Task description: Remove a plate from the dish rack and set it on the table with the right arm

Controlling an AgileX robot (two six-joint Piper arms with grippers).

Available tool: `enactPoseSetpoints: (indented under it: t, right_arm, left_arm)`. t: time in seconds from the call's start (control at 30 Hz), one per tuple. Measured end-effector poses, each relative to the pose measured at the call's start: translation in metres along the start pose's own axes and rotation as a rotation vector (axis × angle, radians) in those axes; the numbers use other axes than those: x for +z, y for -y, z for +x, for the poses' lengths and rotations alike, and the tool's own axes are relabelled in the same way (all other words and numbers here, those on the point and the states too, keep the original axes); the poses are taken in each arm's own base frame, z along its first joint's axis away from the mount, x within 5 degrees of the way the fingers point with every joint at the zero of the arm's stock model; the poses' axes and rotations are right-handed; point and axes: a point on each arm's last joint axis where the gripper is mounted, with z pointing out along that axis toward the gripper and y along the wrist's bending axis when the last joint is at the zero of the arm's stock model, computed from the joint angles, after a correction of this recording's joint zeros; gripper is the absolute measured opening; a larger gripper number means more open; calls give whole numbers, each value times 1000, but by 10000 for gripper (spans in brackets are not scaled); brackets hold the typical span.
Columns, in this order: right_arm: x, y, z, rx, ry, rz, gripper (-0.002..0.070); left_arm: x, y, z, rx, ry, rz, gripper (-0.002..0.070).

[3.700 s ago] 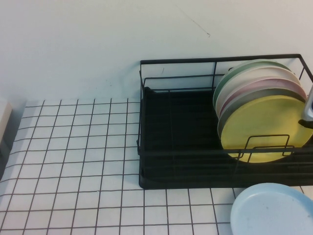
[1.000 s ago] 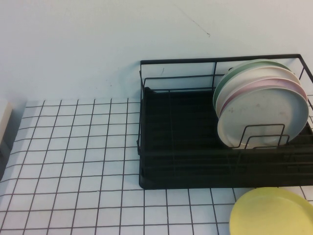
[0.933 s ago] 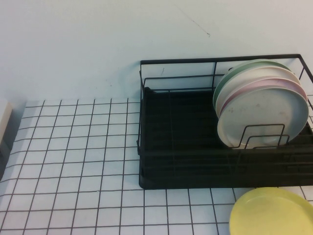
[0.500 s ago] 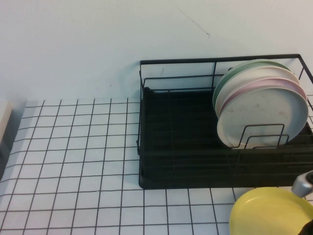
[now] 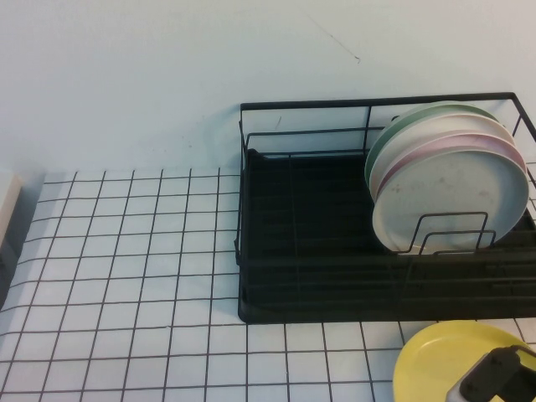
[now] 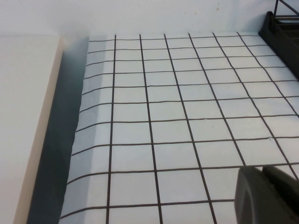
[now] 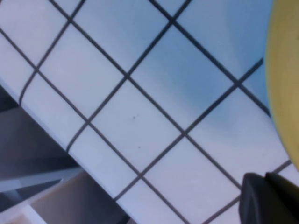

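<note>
The yellow plate (image 5: 448,360) lies flat on the white gridded table (image 5: 126,276), just in front of the black dish rack (image 5: 301,251), at the front right. Its edge also shows in the right wrist view as the plate (image 7: 286,70). My right gripper (image 5: 492,375) is over the plate's near right part, black fingers shut together with nothing between them; the wrist view shows the same right gripper (image 7: 265,183) above bare table (image 7: 140,116). My left gripper (image 6: 262,173) hovers shut and empty over the table (image 6: 163,107) far to the left.
Off-white, pink and green plates (image 5: 452,197) stand upright in the rack's right end. The rack's left half holds only its black tray. A corner of the rack (image 6: 282,23) shows in the left wrist view. A beige surface (image 6: 23,116) borders the table's left edge.
The yellow plate has left the rack and now lies on the front right of the table, where a pale blue plate showed. The right gripper has shut and moved in over the plate's near side.
</note>
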Motion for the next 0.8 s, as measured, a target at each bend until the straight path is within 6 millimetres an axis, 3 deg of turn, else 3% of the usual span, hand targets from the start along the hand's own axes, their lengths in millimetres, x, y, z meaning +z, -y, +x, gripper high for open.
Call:
enactPoseSetpoints:
  t: [0.5, 0.8]
  right_arm:
    - [27, 11, -6, 54, -66, -9, 6]
    - [29, 15, -12, 59, -14, 30, 6]
  left_arm:
    - [0, 0, 0, -5, 0, 0, -3]
    - [0, 0, 0, -5, 0, 0, -3]
